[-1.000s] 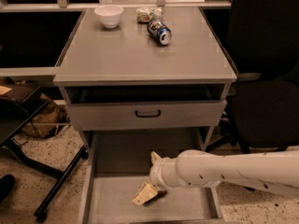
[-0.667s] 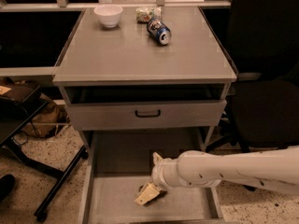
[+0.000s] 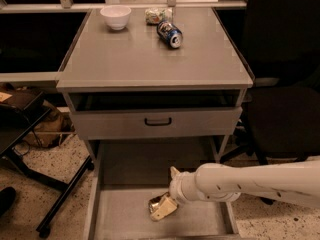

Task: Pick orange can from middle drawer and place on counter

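The counter (image 3: 150,59) fills the far half of the scene, a broad grey top. Under its front edge is a dark open gap, and below that a grey drawer front (image 3: 156,122) with a black handle (image 3: 158,121). Nearest and lowest, the middle drawer (image 3: 115,214) stands pulled out; its near edge is cut off at the bottom. My white arm (image 3: 250,184) comes in from the right, its far end out of frame, and reaches down into that drawer. On the counter's far side sit a white bowl (image 3: 115,16), a blue-and-black can (image 3: 169,33) lying on its side, and a crumpled packet (image 3: 158,15) I can't read. The orange can (image 3: 156,202) is on the drawer floor, right of centre, pressed against my gripper (image 3: 162,210), which partly covers it. I do not have it clamped.
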